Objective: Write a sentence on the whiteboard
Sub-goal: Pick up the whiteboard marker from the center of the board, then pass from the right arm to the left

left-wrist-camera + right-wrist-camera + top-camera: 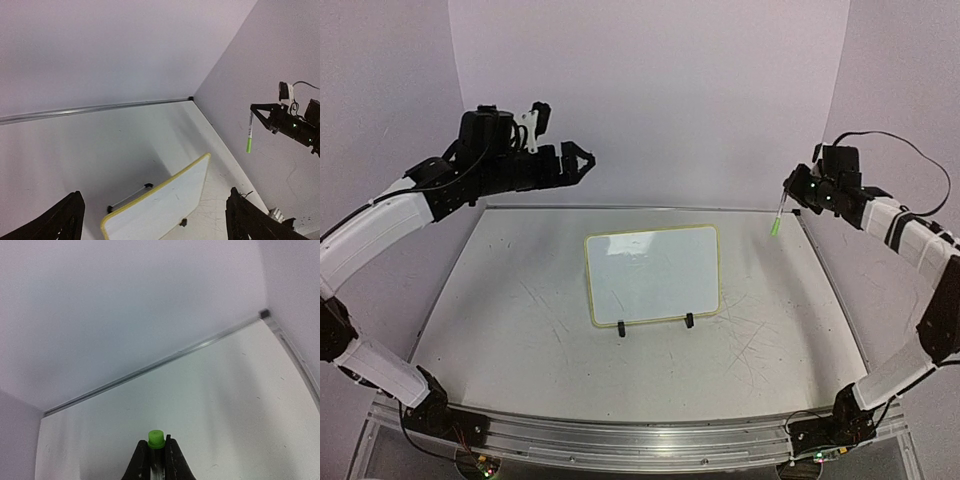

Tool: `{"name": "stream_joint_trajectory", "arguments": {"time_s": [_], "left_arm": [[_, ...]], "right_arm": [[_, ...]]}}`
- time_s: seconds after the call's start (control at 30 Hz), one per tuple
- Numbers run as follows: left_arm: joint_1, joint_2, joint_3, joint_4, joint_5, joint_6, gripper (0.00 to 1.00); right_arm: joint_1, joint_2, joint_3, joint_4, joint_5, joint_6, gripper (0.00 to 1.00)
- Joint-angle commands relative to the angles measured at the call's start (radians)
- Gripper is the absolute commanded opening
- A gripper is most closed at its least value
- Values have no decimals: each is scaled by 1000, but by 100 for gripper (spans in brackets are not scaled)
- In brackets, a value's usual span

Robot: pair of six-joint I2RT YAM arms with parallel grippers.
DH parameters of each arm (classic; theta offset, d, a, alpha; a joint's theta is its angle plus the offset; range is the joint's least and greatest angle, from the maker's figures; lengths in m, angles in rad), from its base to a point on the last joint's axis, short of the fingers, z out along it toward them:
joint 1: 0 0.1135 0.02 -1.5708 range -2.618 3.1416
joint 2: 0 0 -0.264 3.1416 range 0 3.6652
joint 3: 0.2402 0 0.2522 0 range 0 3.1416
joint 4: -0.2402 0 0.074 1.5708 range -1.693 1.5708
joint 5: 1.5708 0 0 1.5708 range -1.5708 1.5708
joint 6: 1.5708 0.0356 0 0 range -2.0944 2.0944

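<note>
Worktop (520,330) scuffed | whiteboard (653,272) set crosswise, left of and below right tool (788,188) | marker (777,215) clamped, hung vertically | left tool (582,160) spread wide, empty

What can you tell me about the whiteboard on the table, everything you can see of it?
The whiteboard is a small white rectangle with rounded corners and a thin pale yellow rim, smooth like glossy plastic. Two small black clip feet grip its near edge. It sits near the middle of the table, seemingly propped at a slight tilt, with a shadow beneath it. Its face looks nearly blank; any writing is too faint to read. Only the table touches it.
</note>
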Motion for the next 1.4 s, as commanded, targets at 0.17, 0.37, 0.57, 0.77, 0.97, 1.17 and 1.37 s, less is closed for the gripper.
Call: {"name": "stream_joint_trajectory", "arguments": {"time_s": [0.17, 0.37, 0.57, 0.77, 0.97, 1.17, 1.37], "left_arm": [[-98, 235, 64, 372, 588, -152, 95], [-197, 347, 96, 458, 543, -96, 94], [-201, 394, 91, 521, 520, -124, 89], [-202, 431, 126, 527, 542, -133, 80], [-211, 452, 150, 532, 595, -127, 70], [-215, 424, 114, 535, 572, -114, 52], [-214, 391, 86, 536, 530, -94, 35]], "right_arm": [[267, -167, -80, 299, -291, -223, 0], [317, -178, -166, 542, -287, 5, 0], [333, -154, -208, 740, -304, 186, 0], [363, -114, -197, 806, -326, 264, 0], [400, -97, -194, 821, -307, 271, 0], [418, -99, -201, 821, -286, 271, 0], [435, -96, -209, 829, -283, 288, 0]]}}
